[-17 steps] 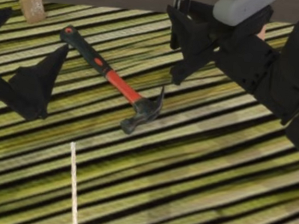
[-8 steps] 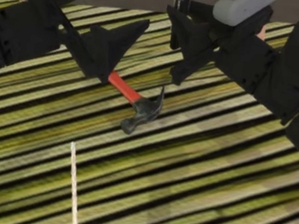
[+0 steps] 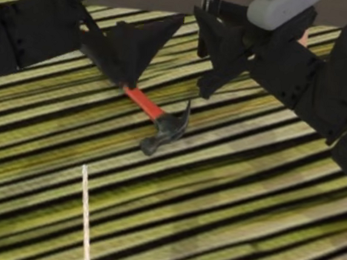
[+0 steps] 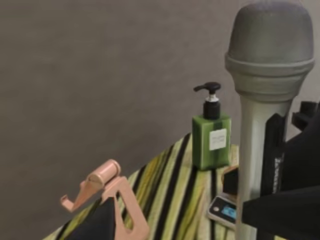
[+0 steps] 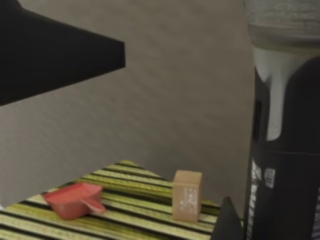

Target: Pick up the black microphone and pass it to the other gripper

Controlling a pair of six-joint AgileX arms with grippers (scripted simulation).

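Observation:
The black microphone (image 4: pixel 267 100) stands upright in the air, grey mesh head on top, with its black handle (image 3: pixel 207 0) showing at the back edge of the top view. My right gripper (image 3: pixel 200 52) is shut on the handle, which fills the side of the right wrist view as the microphone (image 5: pixel 282 165). My left gripper (image 3: pixel 159 53) hovers just left of it, open and pointing at it. In the left wrist view the left gripper (image 4: pixel 187 222) has one fingertip (image 4: pixel 280 215) beside the handle and the other well apart from it.
A claw hammer (image 3: pixel 156 119) with a red-and-black handle lies mid-table, partly under my left gripper. A thin pale stick (image 3: pixel 85 216) lies near the front. A green pump bottle (image 4: pixel 211 140), a pink stand (image 4: pixel 107 200), a small scale (image 4: pixel 223 211), a red scoop (image 5: pixel 72 200) and a brown carton (image 5: pixel 187 195) stand around the table's edges.
My left arm has swung in from the table's left edge to the back centre, close to the right gripper, covering the hammer's handle end. The right arm and microphone have stayed still.

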